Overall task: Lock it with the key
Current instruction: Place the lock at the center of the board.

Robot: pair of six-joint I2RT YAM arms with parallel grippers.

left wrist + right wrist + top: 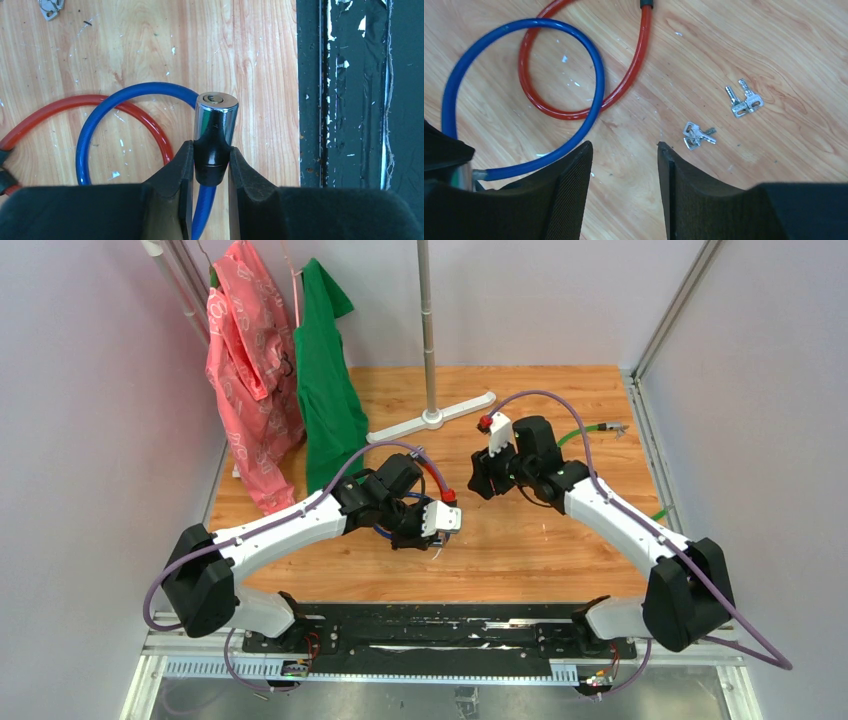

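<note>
Left gripper (210, 150): clamped on the black collar of the lock cylinder (215, 112), low in the centre of the left wrist view; the chrome keyhole face points up the frame.
Right gripper (624, 146): fingers spread with nothing between them, over bare wood at the bottom centre of the right wrist view.
Key: first key bunch (698, 135) lies flat on the table (560, 540) just right of centre; second key bunch (744, 100) lies near it, up and to the right, apart from it. Neither gripper touches them.
Cables: blue cable (596, 85) and red cable (639, 55) loop across each other, upper left.
</note>
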